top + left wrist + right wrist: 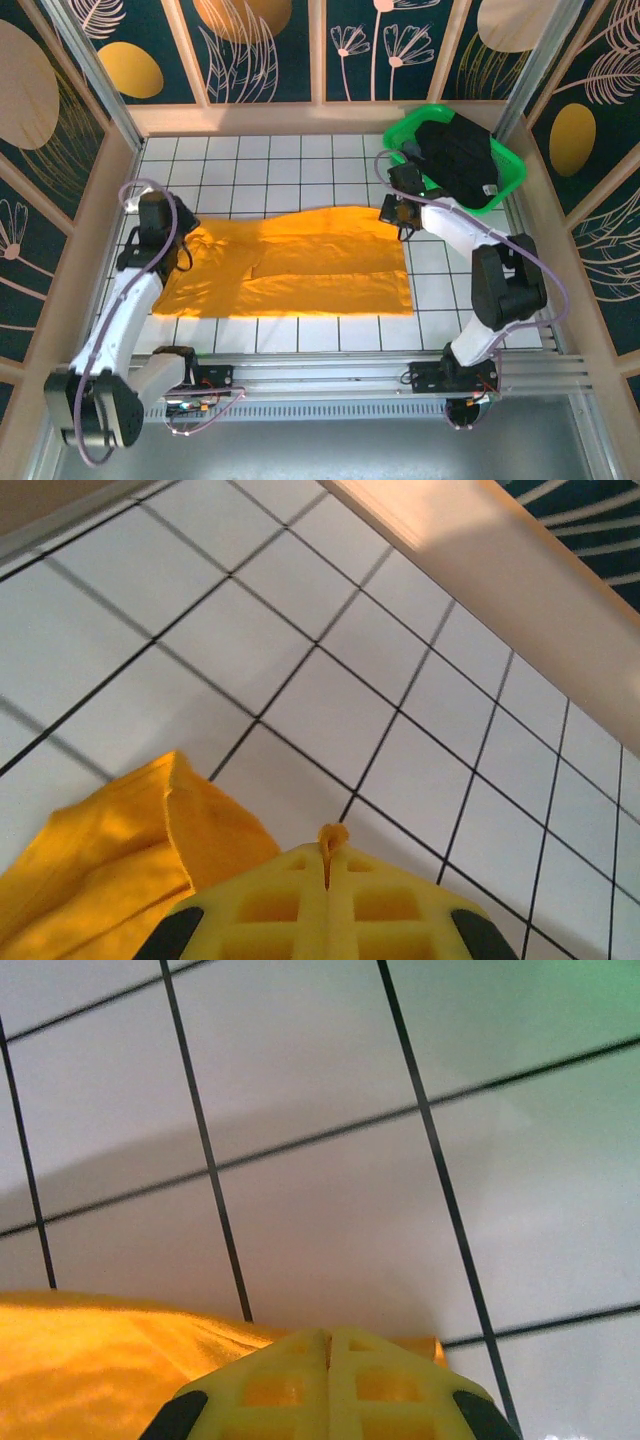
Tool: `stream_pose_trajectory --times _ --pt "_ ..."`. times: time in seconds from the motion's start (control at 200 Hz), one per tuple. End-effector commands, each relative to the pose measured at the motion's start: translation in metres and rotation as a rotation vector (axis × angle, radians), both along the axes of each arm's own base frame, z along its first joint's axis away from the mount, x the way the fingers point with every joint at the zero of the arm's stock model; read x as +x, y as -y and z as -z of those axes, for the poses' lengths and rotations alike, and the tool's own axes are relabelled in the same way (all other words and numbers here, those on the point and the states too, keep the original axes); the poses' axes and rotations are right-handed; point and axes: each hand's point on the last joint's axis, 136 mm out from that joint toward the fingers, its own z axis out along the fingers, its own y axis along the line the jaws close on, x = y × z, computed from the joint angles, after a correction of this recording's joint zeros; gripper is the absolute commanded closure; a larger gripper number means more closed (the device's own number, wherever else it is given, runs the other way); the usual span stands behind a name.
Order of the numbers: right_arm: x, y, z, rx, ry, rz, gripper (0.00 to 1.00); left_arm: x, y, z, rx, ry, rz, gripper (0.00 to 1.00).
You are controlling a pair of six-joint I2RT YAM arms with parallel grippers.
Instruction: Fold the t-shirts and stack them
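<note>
- White tiled tabletop, boxed in by leaf-patterned panels, carries the orange-yellow t-shirt. It is spread across the middle with its far edge held up off the table, its long side running left to right.
- We have our left gripper at the shirt's far-left corner. In the left wrist view its fingers are pressed together, and a nub of orange cloth pokes from the seam between them, so the fabric is pinched.
- Our right gripper sits at the far-right corner. In the right wrist view its fingers are likewise closed, with orange cloth lying under and beside the tips. We read that as a pinch on the hem.
- Gripping the 2 far corners together makes sense to us: the edge between them can be lifted as 1 straight line. We judge the step in hand to be folding that far edge toward the near one.
- The black t-shirt lies bundled in the green basket at the far right, just beyond our right gripper. Parked there, it leaves the folding area free.
- With 1 shirt being worked and the other not yet taken out, we judge the task to be early. A thin pinch like the left one could slip if the corners are pulled unevenly.
</note>
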Motion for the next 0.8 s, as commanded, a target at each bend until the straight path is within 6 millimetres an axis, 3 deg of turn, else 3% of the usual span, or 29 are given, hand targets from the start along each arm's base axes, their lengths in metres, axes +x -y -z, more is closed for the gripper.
stream_pose_trajectory --times 0.0,0.185,0.385,0.796 --pt "-0.036 0.002 0.012 0.035 -0.101 -0.008 1.0 -0.048 -0.022 0.04 -0.041 -0.128 -0.19 1.0" --pt "-0.082 0.011 0.047 0.046 -0.237 0.005 1.0 -0.098 -0.037 0.079 -0.116 -0.173 -0.376 1.0" --pt "-0.091 0.026 0.049 -0.031 -0.236 0.011 1.0 -0.12 -0.039 0.101 -0.177 -0.195 -0.463 1.0" --pt "-0.1 0.038 0.039 -0.083 -0.234 0.025 1.0 -0.127 -0.044 0.099 -0.178 -0.198 -0.511 1.0"
